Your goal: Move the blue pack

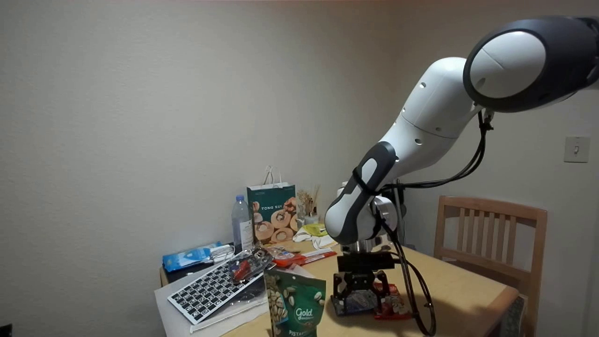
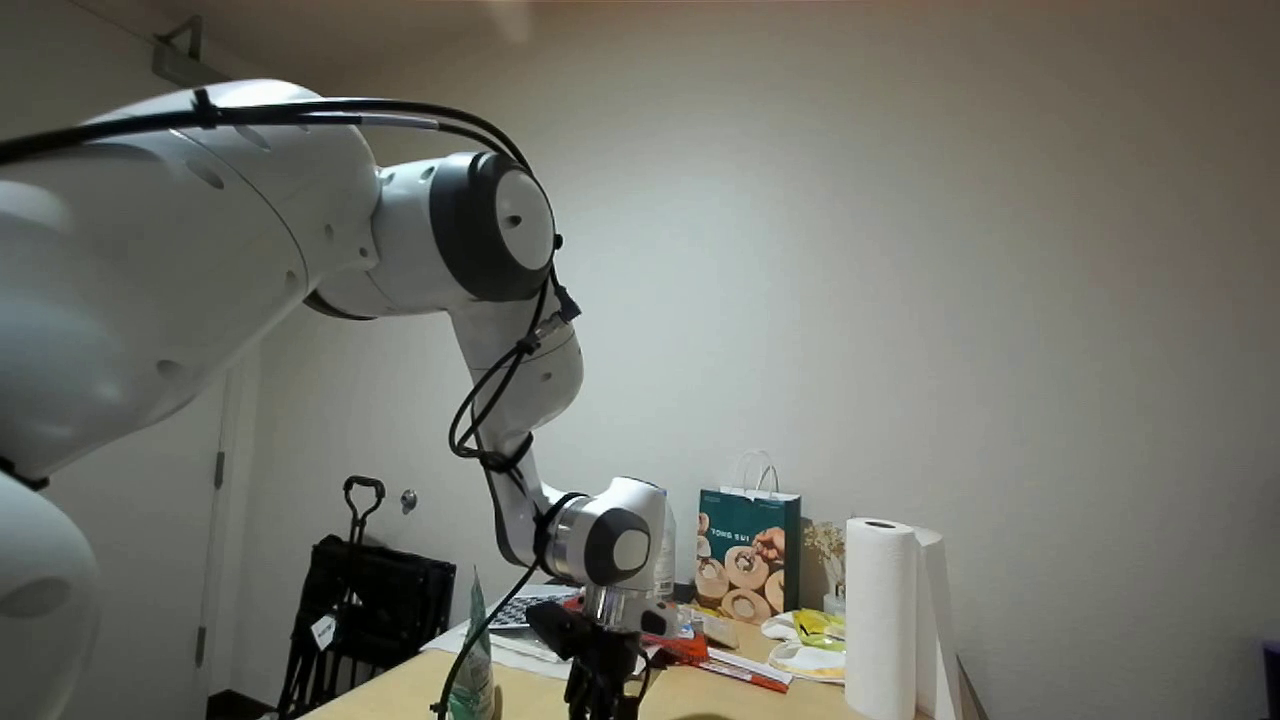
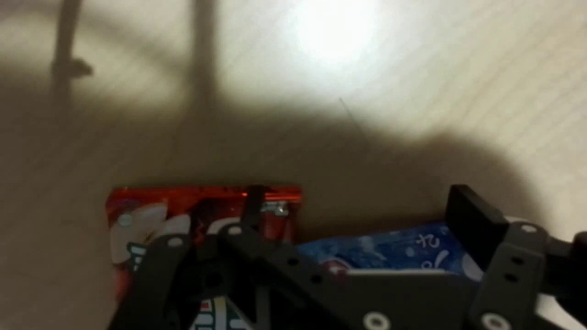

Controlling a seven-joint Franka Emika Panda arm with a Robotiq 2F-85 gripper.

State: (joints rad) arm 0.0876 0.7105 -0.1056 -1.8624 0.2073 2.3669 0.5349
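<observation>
The blue pack (image 1: 358, 302) lies flat on the table under the gripper in an exterior view. In the wrist view the blue pack (image 3: 380, 252) shows between the fingers, and its lower part is hidden behind the gripper body. My gripper (image 1: 360, 306) is open and low over it; in the wrist view the gripper (image 3: 362, 213) has its fingers wide apart. One finger is at the pack's right end, the other over the edge of the red packet (image 3: 151, 224). I cannot tell whether the fingers touch either. In an exterior view the gripper (image 2: 603, 690) is partly cut off and the pack is out of view.
The red packet (image 1: 394, 304) lies beside the blue pack. A green pouch (image 1: 299, 304) stands close to the gripper. A keyboard (image 1: 213, 292), pale-blue-and-white package (image 1: 187, 258), bottle (image 1: 242, 224) and paper bag (image 1: 273, 215) are farther back. A paper towel roll (image 2: 880, 620) stands on the table.
</observation>
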